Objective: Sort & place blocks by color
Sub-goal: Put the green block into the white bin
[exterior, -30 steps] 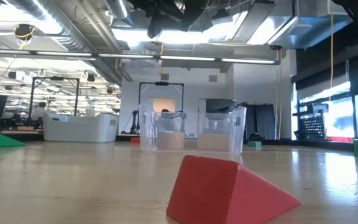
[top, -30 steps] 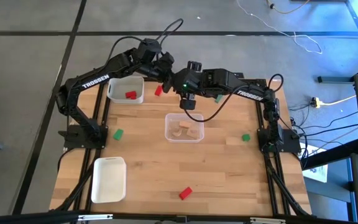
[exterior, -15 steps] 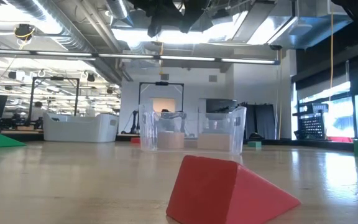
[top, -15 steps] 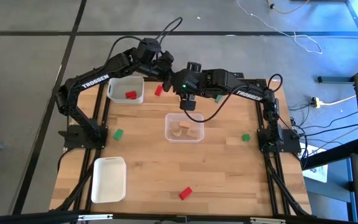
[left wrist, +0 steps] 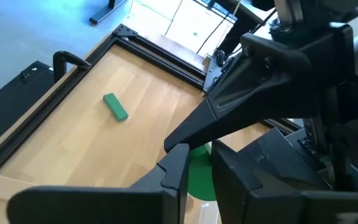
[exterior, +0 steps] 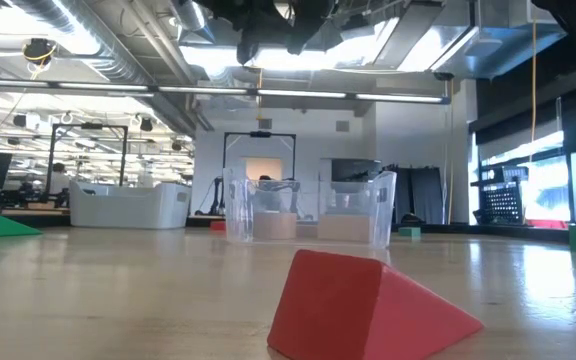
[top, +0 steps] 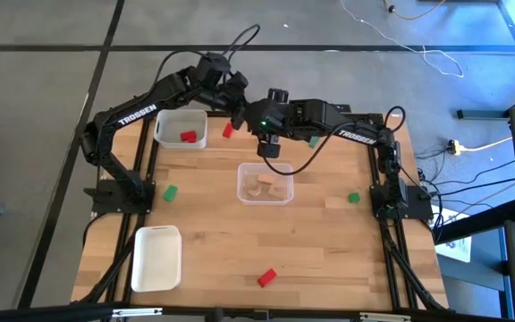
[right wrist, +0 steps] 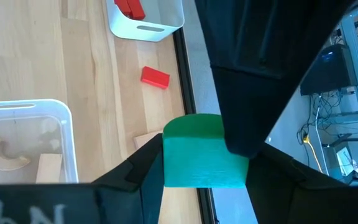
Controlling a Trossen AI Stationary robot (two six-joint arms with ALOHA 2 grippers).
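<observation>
**A:** Where do we stand with the green block (right wrist: pixel 194 155)?

**B:** It hangs in the air toward 12 o'clock, above the far edge of the surface (top: pixel 329 259). The right gripper (right wrist: pixel 202 167) clamps it from both sides. The left gripper (left wrist: pixel 199 180) reaches in from the other side, and its fingers are nearly shut but not holding the piece.

**A:** So both grippers are at one small block. What worries us?

**B:** We see three risks. If the two arms pull apart while both grip, we think the block twists or pops free. If one lets go before the other has a firm hold, it drops. It is near the edge, so it may bounce off the surface. The grippers are also crowded together and could knock each other.

**A:** And the containers?

**B:** The clear tray (top: pixel 265 202) sits just toward 12 from the middle and holds the light-wood blocks (top: pixel 266 183). The white tray (top: pixel 164 134) at 11 o'clock holds two red blocks (top: pixel 188 137). A loose red block (top: pixel 228 131) lies just beside that tray, outside it. In the second white tray (top: pixel 155 259), at 8 o'clock, we see nothing. We judge that this is where green goes, though it is well apart from the handover.
</observation>
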